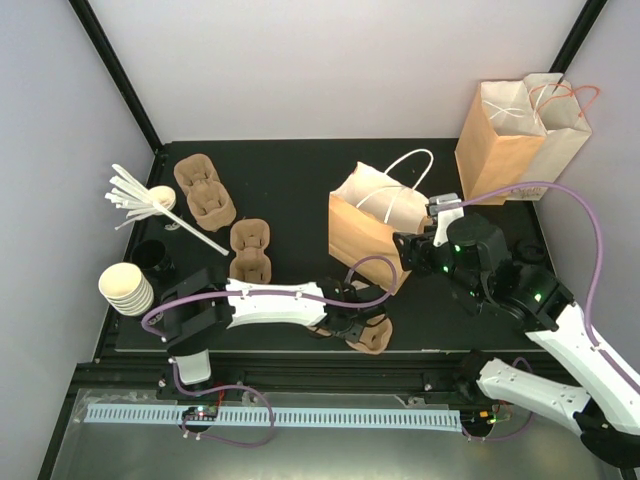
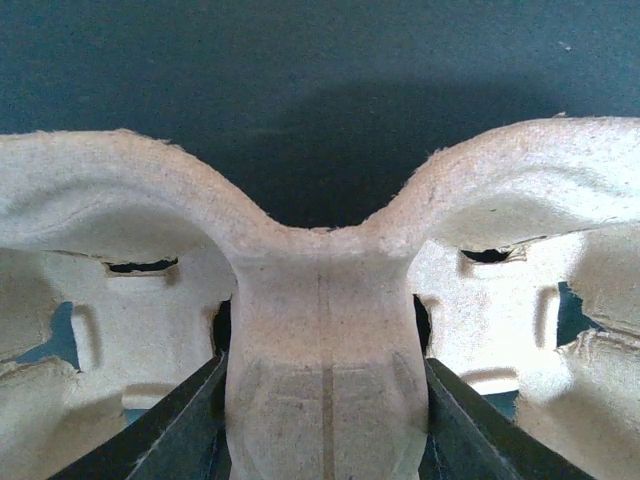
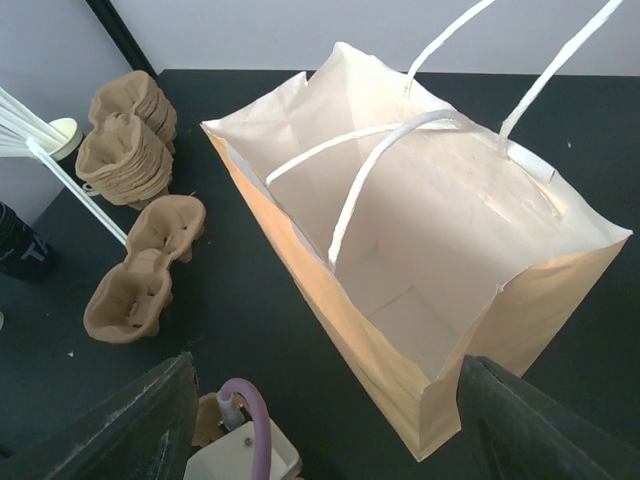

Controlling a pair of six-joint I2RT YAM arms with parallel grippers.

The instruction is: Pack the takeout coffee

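Left hand [image 2: 325, 425] clamps the cup carrier [image 2: 325, 300] — right hand [image 3: 330, 430] open beside paper bag [image 3: 420, 250].

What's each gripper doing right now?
Left gripper: closed on the cup carrier, at its middle.
Right gripper: open, empty, over the paper bag.

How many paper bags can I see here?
3. An open bag stands mid-table, its handles up. Two more bags stand in the far right corner. More could be nested there.

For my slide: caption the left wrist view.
Left gripper pinching the center ridge of a molded-pulp cup carrier.
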